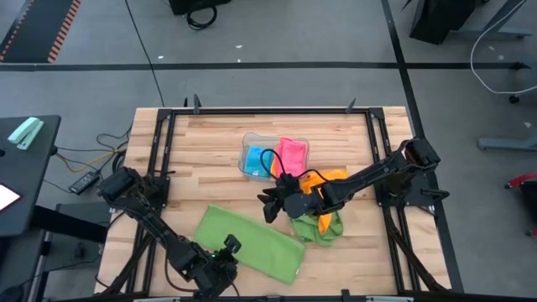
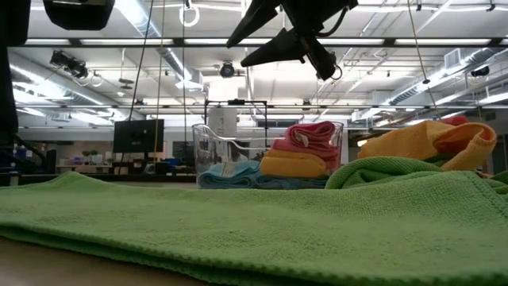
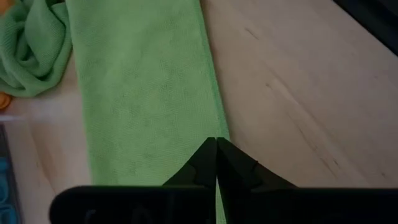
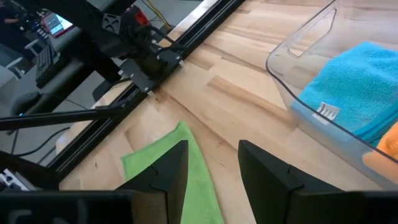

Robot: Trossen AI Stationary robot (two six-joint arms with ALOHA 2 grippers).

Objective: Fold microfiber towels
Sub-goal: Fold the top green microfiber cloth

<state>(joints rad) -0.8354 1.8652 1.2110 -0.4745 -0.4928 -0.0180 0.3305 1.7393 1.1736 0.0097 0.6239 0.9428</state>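
A green microfiber towel (image 1: 249,241) lies folded into a long flat strip on the table's near left part; it fills the low view (image 2: 238,214). My left gripper (image 3: 216,148) is shut, its tips at the strip's long edge (image 3: 211,93), near that edge's middle. My right gripper (image 1: 270,208) hangs open above the table's middle (image 4: 213,165), holding nothing, beyond the strip's far long edge. A crumpled green towel (image 1: 325,226) and an orange one (image 1: 329,178) lie heaped right of the middle. My left gripper's shut fingertips (image 3: 205,158) come slanting down onto the strip's long edge (image 3: 219,127). Whether they touch or pinch that edge, I cannot tell. The strip lies flat on the table.
A clear plastic tray (image 1: 248,138) at the far middle holds a blue towel (image 4: 360,81), a pink one (image 1: 291,155) and an orange one (image 2: 294,165). A black frame rail (image 4: 161,56) runs along the table's sides. Bare wood (image 3: 298,81) shows beside the strip.
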